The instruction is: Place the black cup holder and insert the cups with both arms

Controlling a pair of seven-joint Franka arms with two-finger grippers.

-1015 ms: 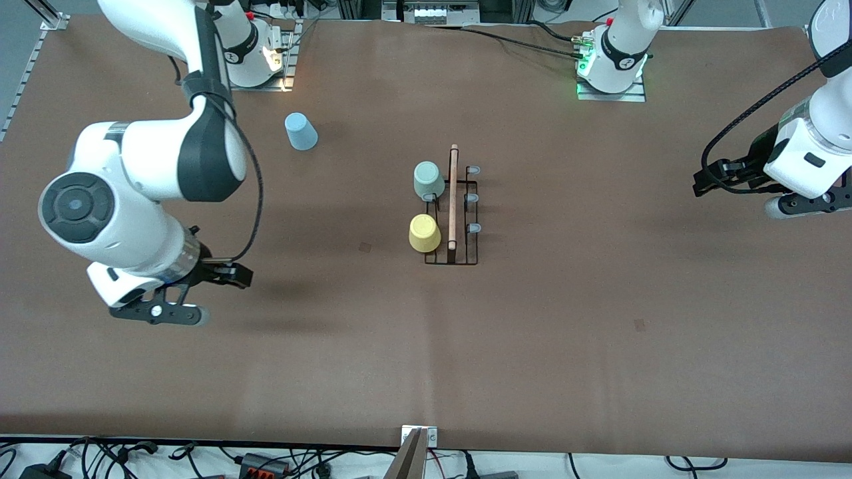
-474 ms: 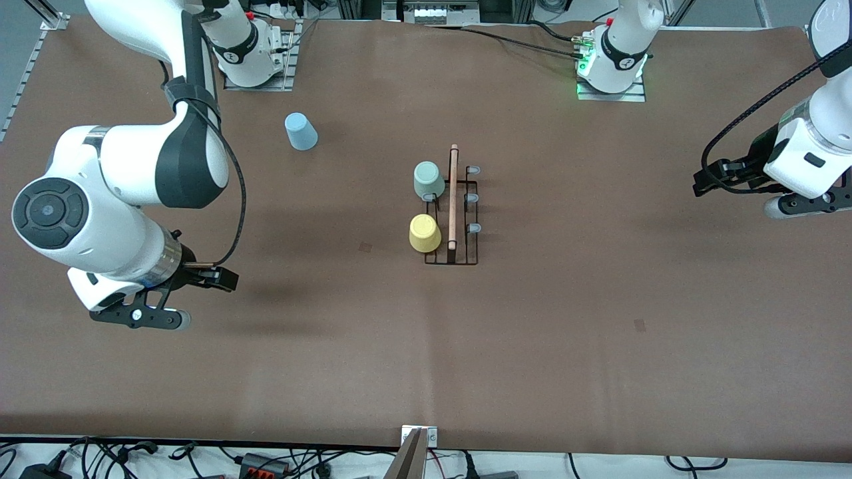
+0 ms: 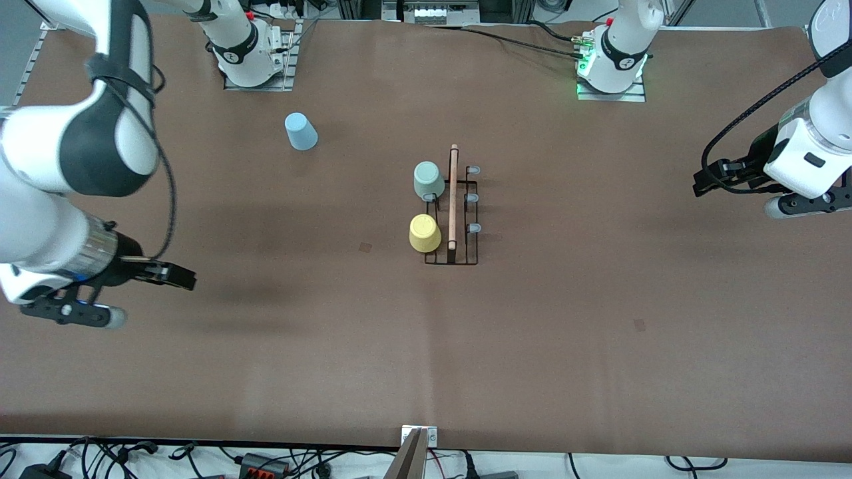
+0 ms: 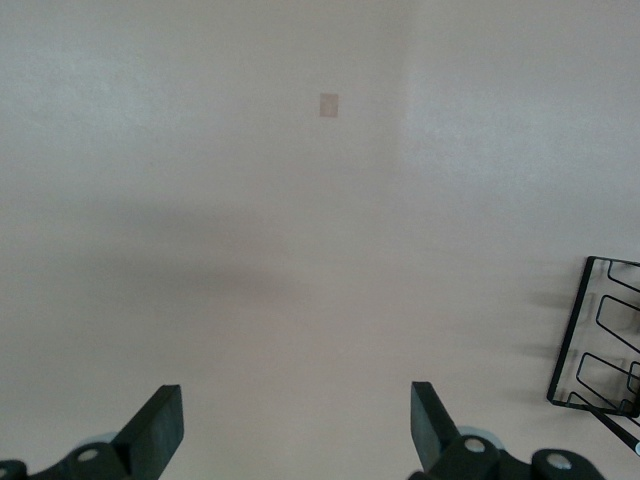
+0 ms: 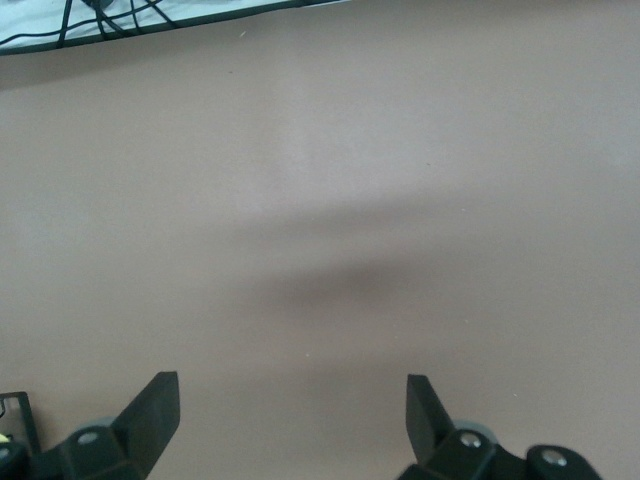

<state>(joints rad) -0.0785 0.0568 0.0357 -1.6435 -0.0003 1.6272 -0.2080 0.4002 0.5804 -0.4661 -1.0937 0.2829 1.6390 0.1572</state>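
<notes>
Since a second ago our right arm has swung away from the holder [image 3: 452, 216] toward its own end of the table, and the right gripper [image 3: 80, 307] now hangs over bare mat there, fingers spread wide with nothing between them. We see the left gripper [image 3: 795, 203] waiting over the mat at the left arm's end, also spread and empty; its wrist view catches only a corner of the holder's wire base. Well apart from both grippers, the holder stands mid-table with its wooden handle up. The green cup [image 3: 428, 179] and yellow cup [image 3: 424, 233] sit upside down on prongs along the side facing the right arm, while the grey-tipped prongs [image 3: 473, 199] on the side facing the left arm are bare. The blue cup [image 3: 301, 131] lies apart on the mat, nearer the right arm's base (the only cup not yet on the rack). We judge two cups are done and the blue one remains. The right gripper is the handier one: it would need to travel to that cup, close on its wall, carry it over a free prong and lower it mouth down.
</notes>
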